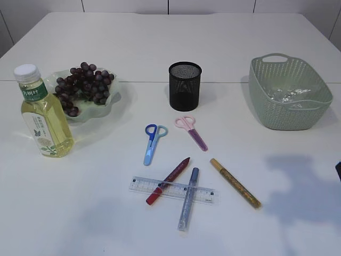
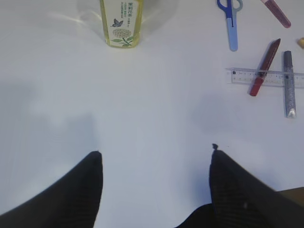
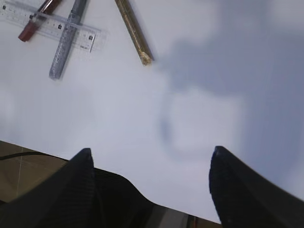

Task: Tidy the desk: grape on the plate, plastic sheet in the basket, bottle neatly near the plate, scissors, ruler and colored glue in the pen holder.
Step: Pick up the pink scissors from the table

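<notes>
Still on the table, the clear ruler lies on top of the red glue pen and silver glue pen, thin, stiff and slippery, best pinched at an overhanging end, while both grippers, left and right, hover with fingers apart, empty.

You've got a dark purple grape bunch already lying on the pale green wavy-rimmed plate, far left. Just in front of it a clear bottle of yellow drink with a white cap stands upright. The crinkled clear plastic sheet sits inside the sage green woven basket, far right. The black mesh pen holder stands upright at centre. In front of it, flat on the desk: blue-handled scissors, pink-handled scissors, then a red glue pen and silver glitter glue pen crossing under the clear ruler, and a gold glitter glue pen just right of them.
</notes>
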You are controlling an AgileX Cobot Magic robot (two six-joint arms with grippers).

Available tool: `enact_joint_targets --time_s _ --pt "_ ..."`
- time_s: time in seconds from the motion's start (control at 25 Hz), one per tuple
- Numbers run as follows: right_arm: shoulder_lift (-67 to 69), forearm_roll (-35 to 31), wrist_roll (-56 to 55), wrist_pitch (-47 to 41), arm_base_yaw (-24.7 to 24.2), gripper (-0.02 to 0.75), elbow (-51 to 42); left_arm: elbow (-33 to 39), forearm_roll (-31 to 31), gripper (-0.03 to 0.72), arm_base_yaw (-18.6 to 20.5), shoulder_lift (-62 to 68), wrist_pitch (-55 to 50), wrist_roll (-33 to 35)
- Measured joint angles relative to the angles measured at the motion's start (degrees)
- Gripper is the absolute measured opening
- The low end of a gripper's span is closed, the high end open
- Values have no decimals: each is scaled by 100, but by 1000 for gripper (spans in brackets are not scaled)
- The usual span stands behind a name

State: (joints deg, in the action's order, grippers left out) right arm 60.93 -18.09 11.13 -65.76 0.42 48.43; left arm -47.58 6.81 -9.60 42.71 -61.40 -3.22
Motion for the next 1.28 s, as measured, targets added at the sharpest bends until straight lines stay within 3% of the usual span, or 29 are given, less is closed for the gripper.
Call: enact_joint_targets --time_s 0.48,0.8,1.08,1.28 --pt "921 -352 180 -89 24 563 544 0 45 506 0 0 -10 -24" --pt "1606 -502 255 61 1036 563 1199 0 45 505 0 0 -10 -83" --pt "1881 -534 312 271 1089 563 1308 0 45 506 0 0 -253 -92" --pt "2730 -385 267 -67 1227 563 2101 0 45 505 0 -4 -313 -92"
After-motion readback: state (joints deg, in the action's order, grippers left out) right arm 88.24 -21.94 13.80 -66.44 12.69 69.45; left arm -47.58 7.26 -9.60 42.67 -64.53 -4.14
